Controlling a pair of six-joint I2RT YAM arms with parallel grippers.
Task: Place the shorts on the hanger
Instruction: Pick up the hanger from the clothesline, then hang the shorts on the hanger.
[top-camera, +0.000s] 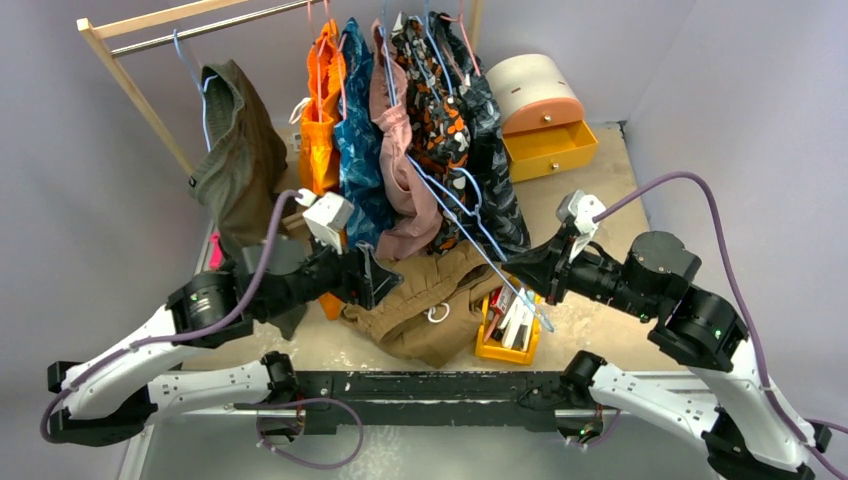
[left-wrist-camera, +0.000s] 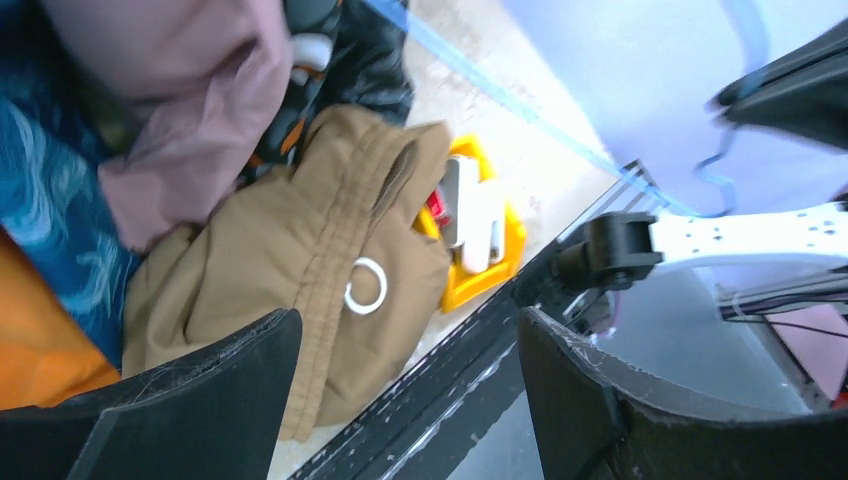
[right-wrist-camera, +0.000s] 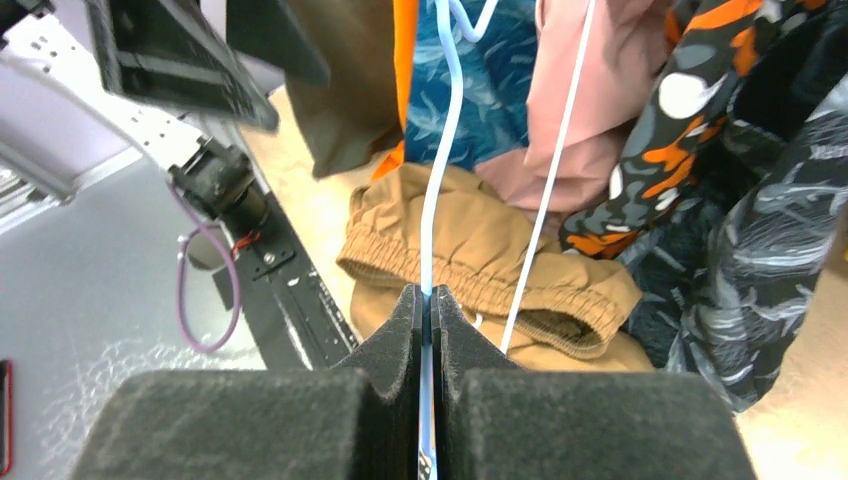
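Note:
The tan-brown shorts (top-camera: 425, 300) lie crumpled on the table under the hanging clothes, their white drawstring loop facing the near edge. They also show in the left wrist view (left-wrist-camera: 300, 250) and in the right wrist view (right-wrist-camera: 480, 260). The light-blue hanger (top-camera: 478, 232) slants from the clothes down to my right gripper (top-camera: 532, 275), which is shut on one of its rods (right-wrist-camera: 440, 180). My left gripper (top-camera: 372, 278) is open and empty beside the left edge of the shorts; its fingers (left-wrist-camera: 190, 400) frame the shorts.
A wooden rack (top-camera: 130, 55) holds an olive garment (top-camera: 235, 150), orange shorts (top-camera: 320, 110) and several patterned clothes. A yellow bin (top-camera: 508, 330) of small items sits right of the shorts. A drawer box (top-camera: 540, 110) stands at the back right.

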